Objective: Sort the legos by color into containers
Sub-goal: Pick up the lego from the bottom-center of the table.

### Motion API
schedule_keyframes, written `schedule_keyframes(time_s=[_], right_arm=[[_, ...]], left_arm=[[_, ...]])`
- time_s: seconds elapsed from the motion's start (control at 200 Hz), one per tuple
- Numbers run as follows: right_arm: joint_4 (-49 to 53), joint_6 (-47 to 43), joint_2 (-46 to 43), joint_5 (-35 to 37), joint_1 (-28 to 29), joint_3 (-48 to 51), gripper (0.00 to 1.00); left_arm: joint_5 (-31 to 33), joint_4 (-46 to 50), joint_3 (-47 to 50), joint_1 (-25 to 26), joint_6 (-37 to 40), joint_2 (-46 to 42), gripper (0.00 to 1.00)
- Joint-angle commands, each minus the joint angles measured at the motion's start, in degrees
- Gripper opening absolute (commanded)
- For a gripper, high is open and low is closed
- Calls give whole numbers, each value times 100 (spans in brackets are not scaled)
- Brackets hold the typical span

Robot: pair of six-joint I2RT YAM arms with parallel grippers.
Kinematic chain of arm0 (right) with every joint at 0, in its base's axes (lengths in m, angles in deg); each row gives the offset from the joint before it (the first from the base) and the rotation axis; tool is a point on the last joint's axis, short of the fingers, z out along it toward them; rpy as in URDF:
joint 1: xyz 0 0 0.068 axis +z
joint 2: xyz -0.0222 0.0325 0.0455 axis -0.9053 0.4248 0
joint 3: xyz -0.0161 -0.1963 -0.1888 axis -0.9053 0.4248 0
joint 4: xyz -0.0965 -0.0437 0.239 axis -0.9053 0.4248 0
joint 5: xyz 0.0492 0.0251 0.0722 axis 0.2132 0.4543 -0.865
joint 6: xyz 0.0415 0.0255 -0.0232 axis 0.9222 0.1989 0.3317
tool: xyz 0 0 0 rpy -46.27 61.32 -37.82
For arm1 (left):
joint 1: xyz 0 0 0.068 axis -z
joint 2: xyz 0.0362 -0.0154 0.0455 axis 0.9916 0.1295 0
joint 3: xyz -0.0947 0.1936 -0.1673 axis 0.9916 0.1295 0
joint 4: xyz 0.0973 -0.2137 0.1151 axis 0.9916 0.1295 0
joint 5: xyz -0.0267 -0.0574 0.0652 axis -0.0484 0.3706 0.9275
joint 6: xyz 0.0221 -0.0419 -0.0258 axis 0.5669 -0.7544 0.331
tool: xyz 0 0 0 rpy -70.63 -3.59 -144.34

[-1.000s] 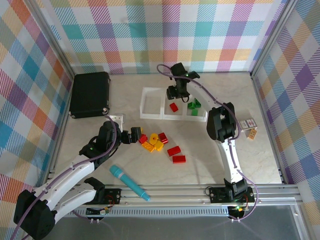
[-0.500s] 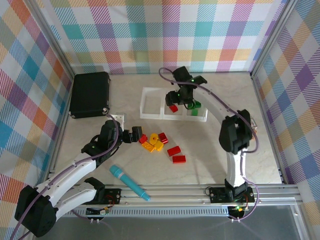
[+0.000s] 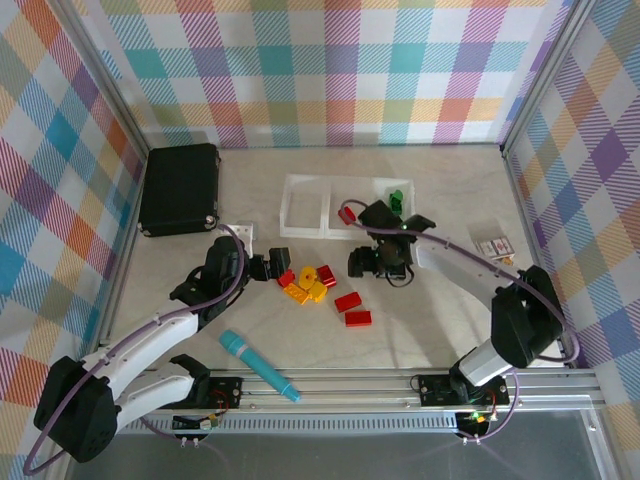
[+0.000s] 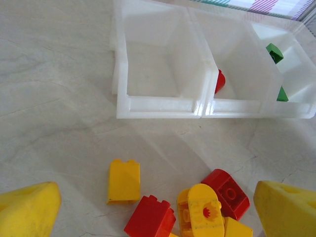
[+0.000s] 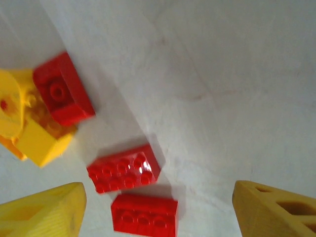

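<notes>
The clear three-compartment tray point(image 3: 303, 207) lies at the back of the table. Its left compartment point(image 4: 153, 74) holds nothing, the middle holds a red brick point(image 4: 219, 81), the right holds green bricks point(image 4: 274, 53). A heap of yellow and red bricks point(image 3: 306, 283) sits mid-table, with two flat red bricks point(image 3: 348, 301) point(image 3: 358, 318) beside it. My left gripper point(image 3: 275, 268) is open just left of the heap, above a yellow brick point(image 4: 123, 180) and a red one point(image 4: 150, 217). My right gripper point(image 3: 360, 263) is open, hovering just behind the two flat red bricks point(image 5: 123, 169) point(image 5: 144, 213).
A black case point(image 3: 180, 187) lies at the back left. A teal marker-like cylinder point(image 3: 258, 365) rests near the front edge. A small printed box point(image 3: 495, 247) sits at the right. Plaid walls close in the table on three sides.
My right arm has swung away from the tray, forward to the loose red bricks. My left gripper has barely shifted beside the heap.
</notes>
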Motion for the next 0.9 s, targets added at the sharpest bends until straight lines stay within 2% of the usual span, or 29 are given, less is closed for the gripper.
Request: schedule_keyframes(time_s=[0.0,0.1,0.205,0.345,0.505,0.59,0.71,0.895], right_arm=[[-362,-358,-412,-280,292,366,78],[-188,-1577,-568,-416,618,399,77],[202,-2978,-687,-191,983,203,77],[288,-4772,-959,-194,1158,277,77],[213,-6123,-1325,-282,1155,834,82],[97,-6543,-1453,-241,1156,1224,83],[-205,-6765,-1419,40,1161,1618,81],[-958,-7129,-1544,-97,1182,2075,81]], left_arm=[[-136,-284,109,35,-62,11,99],[-126,-333,165,35,-18,-16,99],[-119,-334,202,35,2,-71,100],[-9,-229,254,35,-13,-323,100],[817,245,379,26,-82,-738,100],[1265,432,533,21,-135,-1016,100],[1422,444,808,8,-220,-1407,100],[1122,193,1158,-18,-313,-1901,99]])
